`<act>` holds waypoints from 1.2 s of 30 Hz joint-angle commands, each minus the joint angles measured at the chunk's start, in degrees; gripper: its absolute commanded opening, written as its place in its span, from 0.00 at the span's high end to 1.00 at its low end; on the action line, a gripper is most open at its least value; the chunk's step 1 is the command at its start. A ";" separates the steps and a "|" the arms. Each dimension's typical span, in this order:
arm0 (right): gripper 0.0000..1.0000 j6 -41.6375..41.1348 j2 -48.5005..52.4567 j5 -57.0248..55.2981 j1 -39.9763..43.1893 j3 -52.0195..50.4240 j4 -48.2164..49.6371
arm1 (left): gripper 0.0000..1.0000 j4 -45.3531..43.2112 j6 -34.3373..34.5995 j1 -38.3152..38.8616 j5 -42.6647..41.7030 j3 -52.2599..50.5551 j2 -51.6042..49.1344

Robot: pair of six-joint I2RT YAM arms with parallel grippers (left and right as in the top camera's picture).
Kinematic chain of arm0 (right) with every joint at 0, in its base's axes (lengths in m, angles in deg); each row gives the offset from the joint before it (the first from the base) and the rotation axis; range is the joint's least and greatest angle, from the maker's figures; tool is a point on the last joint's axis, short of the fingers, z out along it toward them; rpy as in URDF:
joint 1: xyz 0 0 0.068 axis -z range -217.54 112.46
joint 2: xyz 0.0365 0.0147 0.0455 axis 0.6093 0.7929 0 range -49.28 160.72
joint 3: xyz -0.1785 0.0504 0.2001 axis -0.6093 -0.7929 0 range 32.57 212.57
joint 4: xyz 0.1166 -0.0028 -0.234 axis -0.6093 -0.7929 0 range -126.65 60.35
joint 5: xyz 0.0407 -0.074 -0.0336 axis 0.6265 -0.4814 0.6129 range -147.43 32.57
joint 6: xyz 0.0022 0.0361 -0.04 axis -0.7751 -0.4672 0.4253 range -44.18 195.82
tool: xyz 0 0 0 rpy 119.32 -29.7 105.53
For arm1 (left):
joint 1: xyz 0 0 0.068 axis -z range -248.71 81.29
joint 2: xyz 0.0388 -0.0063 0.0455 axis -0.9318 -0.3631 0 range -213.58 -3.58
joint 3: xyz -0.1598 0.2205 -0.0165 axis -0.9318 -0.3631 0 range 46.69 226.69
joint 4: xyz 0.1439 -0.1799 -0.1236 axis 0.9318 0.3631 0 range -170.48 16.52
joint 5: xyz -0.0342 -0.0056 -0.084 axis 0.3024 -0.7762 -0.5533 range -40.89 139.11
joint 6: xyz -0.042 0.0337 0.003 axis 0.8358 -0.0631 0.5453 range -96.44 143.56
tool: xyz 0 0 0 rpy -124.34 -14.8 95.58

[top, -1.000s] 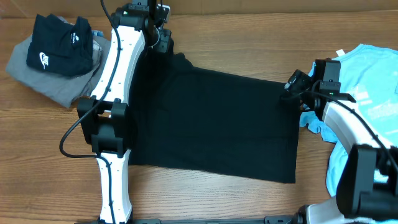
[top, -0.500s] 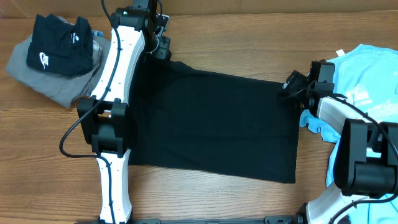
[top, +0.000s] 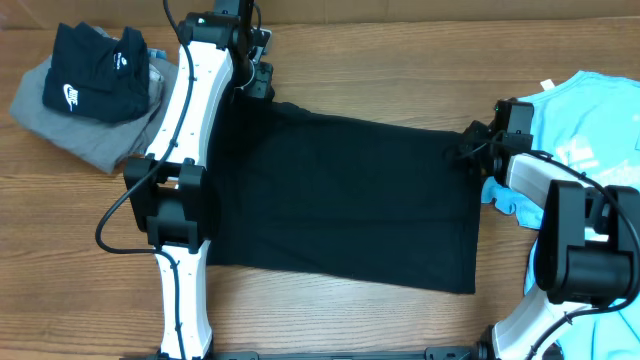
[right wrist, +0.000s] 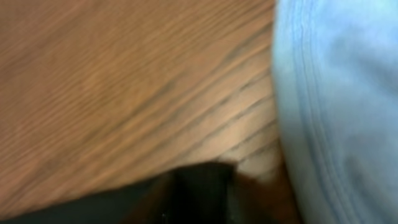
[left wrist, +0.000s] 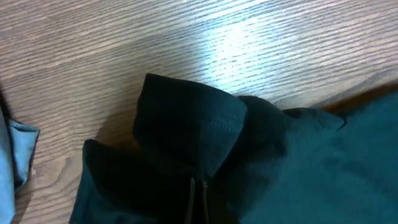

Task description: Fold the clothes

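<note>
The black T-shirt (top: 350, 200) lies spread flat across the middle of the worktop (top: 380, 60), probably so that its far edge can be lifted and folded over. The left tool (top: 258, 85) is clamped on a bunched far-left corner of it. The right tool (top: 468, 152) sits at the far-right corner; whether it grips cloth I cannot tell. Off to the side, a smaller black garment (top: 95, 70) bears a white swoosh (top: 68, 96). The white print on the light blue garment (top: 590, 120) is unreadable.
</note>
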 commanded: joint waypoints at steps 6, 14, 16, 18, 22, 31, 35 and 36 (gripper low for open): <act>0.96 -0.31 -12.98 1.18 0.15 0.79 -9.25 | 0.96 1.99 1.11 -0.57 4.28 0.92 6.01; 0.96 -0.35 -28.61 -1.64 0.15 0.79 -26.62 | 0.96 10.91 2.51 -2.69 5.16 0.92 9.66; 0.96 -0.35 -31.34 -1.64 0.15 0.79 -31.93 | 0.96 14.29 3.23 -3.30 5.07 0.83 9.42; 0.96 -0.55 -32.92 -1.60 0.15 0.76 -37.13 | 0.96 17.33 4.07 -3.80 4.83 0.81 9.42; 0.96 -0.55 -33.38 -1.57 0.15 0.74 -46.10 | 0.96 21.27 3.89 -4.52 4.83 0.74 9.44; 0.96 -0.52 -33.29 -1.16 0.15 0.63 -57.51 | 0.96 24.96 4.72 -4.57 4.28 -5.92 9.57; 0.96 -0.76 -33.16 -0.39 0.15 0.44 -58.97 | 0.96 24.98 4.83 -4.59 3.45 -13.66 9.57; 0.96 -1.05 -33.16 0.02 0.15 0.22 -59.12 | 0.96 24.98 4.81 -4.63 3.52 -15.28 9.57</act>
